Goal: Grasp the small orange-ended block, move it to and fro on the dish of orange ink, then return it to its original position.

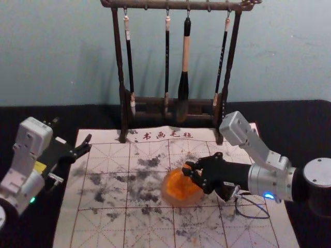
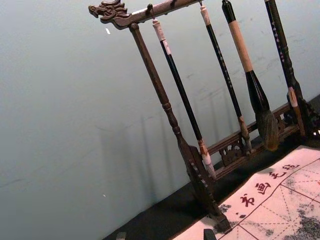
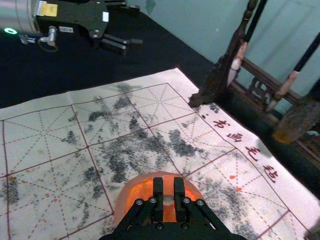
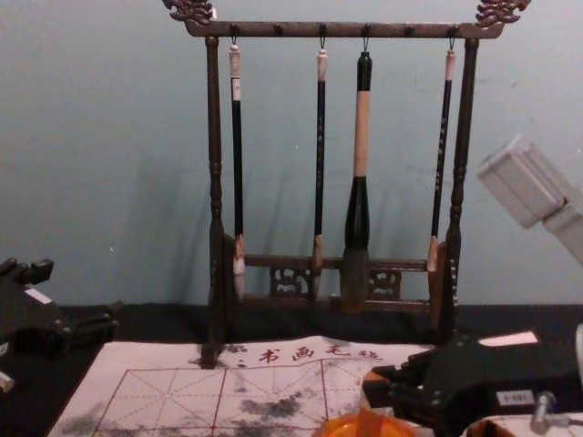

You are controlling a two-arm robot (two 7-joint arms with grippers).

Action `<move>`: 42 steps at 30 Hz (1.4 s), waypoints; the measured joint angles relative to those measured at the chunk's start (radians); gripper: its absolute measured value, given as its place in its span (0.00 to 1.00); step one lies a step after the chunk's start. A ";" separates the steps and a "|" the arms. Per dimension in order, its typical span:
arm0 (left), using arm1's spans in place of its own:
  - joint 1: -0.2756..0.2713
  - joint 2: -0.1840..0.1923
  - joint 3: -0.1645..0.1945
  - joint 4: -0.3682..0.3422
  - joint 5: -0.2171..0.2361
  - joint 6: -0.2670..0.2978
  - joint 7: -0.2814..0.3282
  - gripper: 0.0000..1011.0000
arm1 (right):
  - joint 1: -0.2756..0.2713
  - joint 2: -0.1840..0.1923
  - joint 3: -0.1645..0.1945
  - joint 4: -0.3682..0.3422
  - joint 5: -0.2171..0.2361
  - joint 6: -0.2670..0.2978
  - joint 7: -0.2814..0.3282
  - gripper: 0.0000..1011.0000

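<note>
The black table (image 1: 51, 116) carries the paper-like mat (image 1: 103, 227), marked with grid lines and dark smudges. At its far edge the wooden rack (image 1: 118, 57) is placed, with four brushes hanging from it, the thickest brush (image 1: 184, 57) among them. On the robot's left, the left gripper (image 3: 137, 26) is parked beside the mat, its jaws released and holding nothing; no part in the work is taken by it. The right gripper (image 1: 186, 168) is extended over the dish (image 1: 166, 195), its jaws closed on the small block (image 3: 168, 185), which is held between the fingertips. The block is located at the dish, its lower end over the orange ink (image 1: 178, 187); whether the ink is actually touched cannot be told.

Of the stages of the task, the grasp is complete and the block has been brought to the dish. The to-and-fro movement is judged to be the step in hand, though how many strokes have been made, if any, cannot be determined. The return of the block remains to be done, once the inking is finished; its original position cannot be identified with certainty.
</note>
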 joint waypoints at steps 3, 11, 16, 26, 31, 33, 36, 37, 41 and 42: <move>0.000 0.000 0.000 0.000 0.000 0.000 0.000 0.99 | -0.001 0.004 0.006 -0.001 0.000 0.003 -0.003 0.07; 0.000 0.000 0.000 0.000 0.000 0.000 0.000 0.99 | -0.016 0.021 0.016 -0.023 0.003 0.015 -0.004 0.07; 0.000 0.000 0.000 0.000 0.000 0.000 0.000 0.99 | -0.028 0.038 0.024 -0.046 0.005 0.023 -0.005 0.07; 0.000 0.000 0.000 0.000 0.000 0.000 0.000 0.99 | -0.047 0.064 0.025 -0.077 0.012 0.032 0.008 0.07; 0.000 0.000 0.000 0.000 0.000 0.000 0.000 0.99 | -0.050 0.068 0.019 -0.084 0.016 0.033 0.014 0.07; 0.000 0.000 0.000 0.000 0.000 0.000 0.000 0.99 | -0.050 0.068 0.016 -0.086 0.017 0.034 0.018 0.07; 0.000 0.000 0.000 0.000 0.000 0.000 0.000 0.99 | -0.050 0.068 0.011 -0.090 0.020 0.035 0.024 0.07; 0.000 0.000 0.000 0.000 0.000 0.000 0.000 0.99 | -0.050 0.068 0.010 -0.092 0.020 0.035 0.025 0.07; 0.000 0.000 0.000 0.000 0.000 0.000 0.000 0.99 | -0.049 0.068 0.003 -0.099 0.022 0.038 0.032 0.07; 0.000 0.000 0.000 0.000 0.000 0.000 0.000 0.99 | -0.048 0.068 0.000 -0.101 0.022 0.039 0.034 0.07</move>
